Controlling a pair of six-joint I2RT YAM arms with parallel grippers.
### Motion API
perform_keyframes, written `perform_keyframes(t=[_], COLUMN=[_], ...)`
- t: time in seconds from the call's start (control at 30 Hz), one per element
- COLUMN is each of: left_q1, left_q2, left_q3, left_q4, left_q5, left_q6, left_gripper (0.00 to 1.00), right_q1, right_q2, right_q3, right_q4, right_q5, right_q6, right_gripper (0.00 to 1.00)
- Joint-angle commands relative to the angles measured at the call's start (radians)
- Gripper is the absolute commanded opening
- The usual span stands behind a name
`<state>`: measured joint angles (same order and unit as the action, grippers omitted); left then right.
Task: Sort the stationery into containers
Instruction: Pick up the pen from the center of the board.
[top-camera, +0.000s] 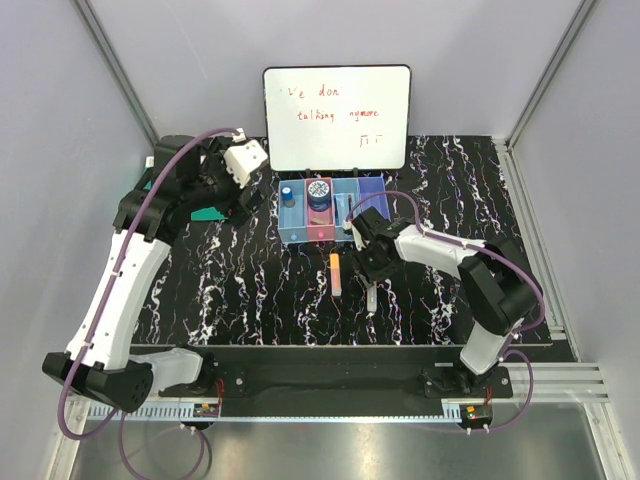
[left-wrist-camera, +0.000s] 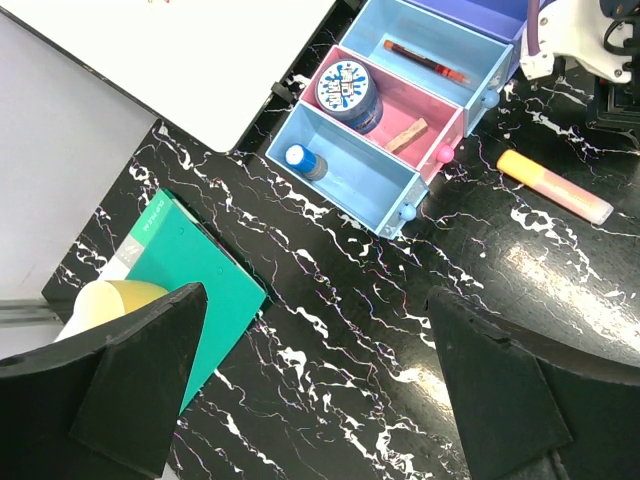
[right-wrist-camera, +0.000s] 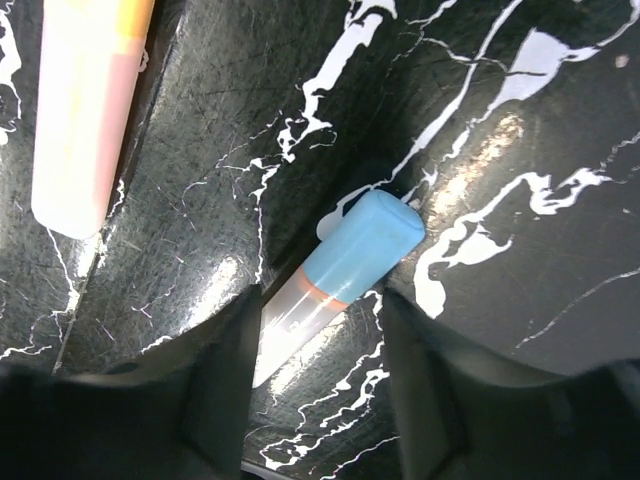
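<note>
Black fingers of the left gripper fill the bottom corners of its wrist view. The jaws are spread wide, holding nothing and touching nothing, with bare marbled table between them. Just off the left finger lies a green folder, flat on the table, with a yellow cup at its near end, partly hidden by that finger. Beyond the folder a whiteboard closes off the far side.

Ahead of these jaws and a little to the right stand the containers, four joined bins in a row. The open stretch of table runs from the fingertips up to their near wall. The nearest blue bin holds a blue-capped item. The pink bin holds a round blue tub and a small pinkish stick. The next blue bin holds a dark-red pen lying along its floor. Only a corner of the purple bin shows.

Right of the bins an orange marker lies loose on the table, apart from their wall.

The right gripper is down close to the table, its jaws partly open and astride the pale barrel of a light-blue marker. The marker lies flat, its blue cap pointing ahead beyond the fingertips. The barrel sits close against the left finger, with a clear gap to the right one. I cannot tell whether either pad touches it, and it is not clamped. The orange marker lies well left of these jaws, and bare table opens to their right.
</note>
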<state>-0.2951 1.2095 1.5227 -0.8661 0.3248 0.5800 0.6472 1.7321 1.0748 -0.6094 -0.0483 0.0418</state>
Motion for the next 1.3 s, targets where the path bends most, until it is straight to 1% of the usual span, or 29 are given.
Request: perform_keyframes(t=[0.0,0.07,0.1,0.17,0.23,0.3,0.33,0.37,0.6,0.77,0.87,1.0,1.1,1.27], left_q1=[0.007,0.007,0.007,0.007,0.008,0.010,0.010,0.010,0.011,0.011,0.011,0.010,0.010,0.008], left_q2=[0.019,0.024,0.025,0.027,0.028,0.028,0.027,0.027,0.007,-0.021,-0.031,-0.030,-0.022,0.004], left_q3=[0.036,0.037,0.037,0.039,0.040,0.040,0.042,0.042,0.022,-0.047,-0.097,-0.151,-0.164,-0.148], left_q4=[0.035,0.038,0.041,0.042,0.044,0.042,0.044,0.044,0.042,0.044,0.042,0.041,0.042,0.042], left_q5=[0.011,0.014,0.014,0.014,0.014,0.016,0.014,0.014,0.013,0.026,0.033,0.066,0.094,0.108], left_q6=[0.017,0.015,0.015,0.017,0.018,0.015,0.012,0.011,-0.015,-0.035,-0.049,-0.124,-0.160,-0.190], left_gripper=[0.99,0.99,0.99,0.99,0.99,0.99,0.99,0.99,0.99,0.99,0.99,0.99,0.99,0.99], right_q1=[0.011,0.011,0.011,0.011,0.009,0.011,0.011,0.009,0.011,0.009,0.011,0.009,0.011,0.009], right_q2=[0.018,0.024,0.030,0.035,0.035,0.034,0.034,0.032,0.000,-0.049,-0.069,-0.089,-0.111,-0.132], right_q3=[0.045,0.047,0.048,0.053,0.051,0.050,0.048,0.047,0.030,0.031,0.056,0.103,0.134,0.172], right_q4=[0.014,0.014,0.014,0.017,0.017,0.020,0.020,0.023,0.043,0.054,0.054,0.054,0.056,0.066], right_q5=[-0.027,-0.030,-0.028,-0.030,-0.028,-0.028,-0.028,-0.027,-0.010,-0.007,0.007,0.036,0.044,0.120], right_q6=[-0.014,-0.017,-0.020,-0.020,-0.023,-0.029,-0.034,-0.037,-0.092,-0.112,-0.129,-0.146,-0.146,-0.169], right_gripper=[0.54,0.51,0.46,0.40,0.30,0.15,0.03,0.00,0.00,0.00,0.00,0.00,0.00,0.00])
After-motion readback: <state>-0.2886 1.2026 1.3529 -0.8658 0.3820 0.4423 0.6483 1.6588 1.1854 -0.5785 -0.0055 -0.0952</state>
